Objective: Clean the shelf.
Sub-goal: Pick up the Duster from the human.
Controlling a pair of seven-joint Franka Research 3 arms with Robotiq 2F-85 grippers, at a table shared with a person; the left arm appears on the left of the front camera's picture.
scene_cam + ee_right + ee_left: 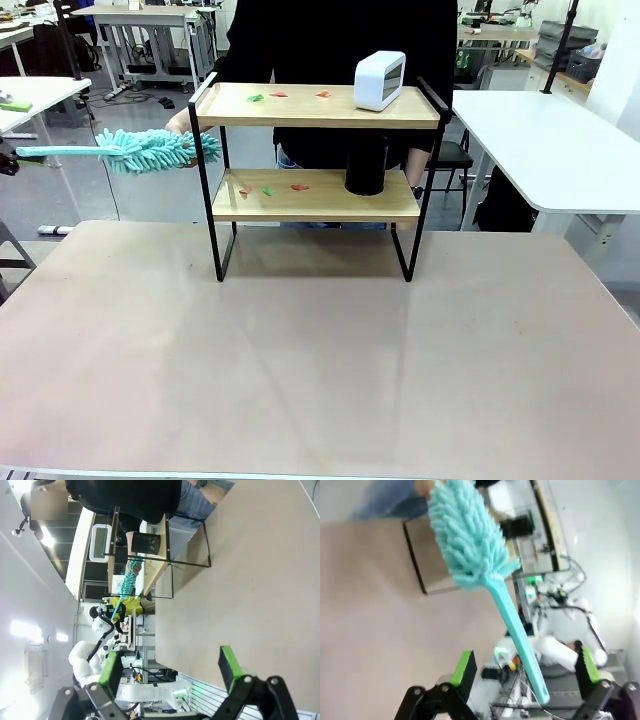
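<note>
Left gripper point(525, 664) stands wide, with the teal duster point(470, 540) handle between its fingers; right gripper point(170, 662) gapes too. Duster head sits just beside the left edge of the shelf point(300, 112); broad tabletop point(320, 350) lies before it.

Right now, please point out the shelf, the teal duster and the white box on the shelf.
shelf point(300, 107), front view, bare wood of the top board.
teal duster point(155, 150), front view, middle of the fluffy head.
white box point(370, 85), front view, its white side face.
</note>
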